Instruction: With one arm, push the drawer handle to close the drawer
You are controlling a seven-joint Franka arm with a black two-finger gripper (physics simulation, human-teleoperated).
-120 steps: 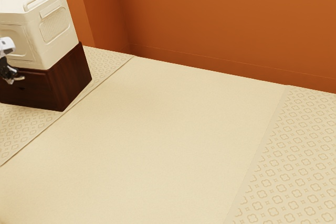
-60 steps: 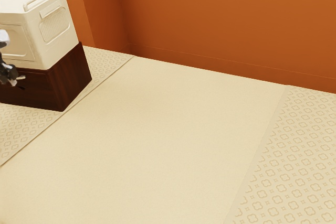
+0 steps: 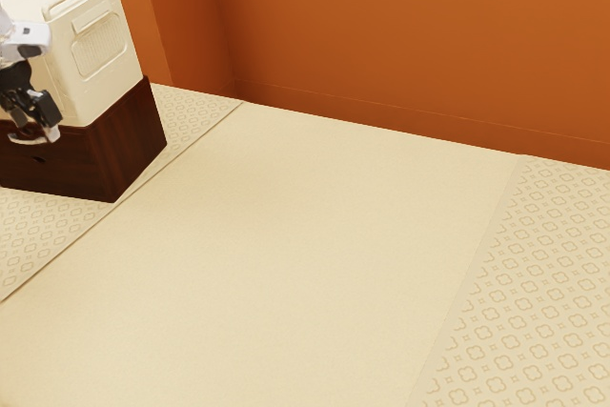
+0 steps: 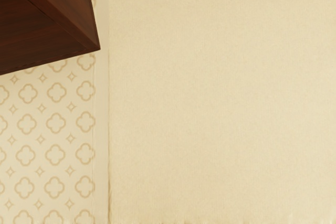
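At the ext. view's left, the blk. gripper (image 3: 35, 134) hangs by the dk. wood cabinet (image 3: 132, 145) w/ the drawer (image 3: 65, 172) on its front side (cream box (image 3: 100, 50) sits on top), but how far open the gripper is, or whether it grips anything, I can't tell.

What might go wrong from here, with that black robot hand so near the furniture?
The black robot hand appears by the lower edge of the cream plastic box, so it might bump it. That box rests on the dark brown wooden cabinet, so a hard push might jolt it. The hand also looks higher than the small dark spot, perhaps the handle, so it might miss.
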